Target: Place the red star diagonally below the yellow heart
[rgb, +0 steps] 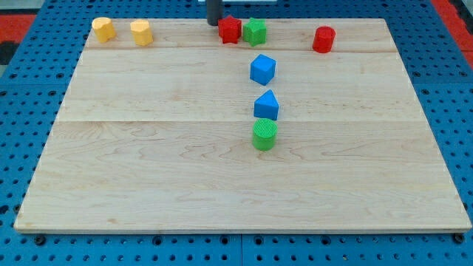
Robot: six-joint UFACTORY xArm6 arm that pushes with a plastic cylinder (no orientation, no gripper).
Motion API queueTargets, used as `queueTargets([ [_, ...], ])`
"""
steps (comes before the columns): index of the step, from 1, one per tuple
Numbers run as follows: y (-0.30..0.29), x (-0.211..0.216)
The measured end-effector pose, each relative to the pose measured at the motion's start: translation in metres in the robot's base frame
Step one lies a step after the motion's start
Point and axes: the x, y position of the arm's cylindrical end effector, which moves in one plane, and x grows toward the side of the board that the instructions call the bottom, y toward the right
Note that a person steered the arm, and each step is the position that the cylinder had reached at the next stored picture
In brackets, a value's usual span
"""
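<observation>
My tip sits at the desk's twelve o'clock edge, just at nine o'clock of the red star. The tool, a bare rod, grasps nothing. The star touches the green block; yellow heart waits far toward nine o'clock.

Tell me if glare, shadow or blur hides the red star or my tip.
Camera view: even light, no glare on the board; the red star is sharp with a faint shadow; my tip sits just left of it, the rod cropped by the view's top.
</observation>
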Motion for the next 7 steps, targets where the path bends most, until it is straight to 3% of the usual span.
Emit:
queueTargets([
  [3,0.06,0.001],
  [7,0.015,0.022],
])
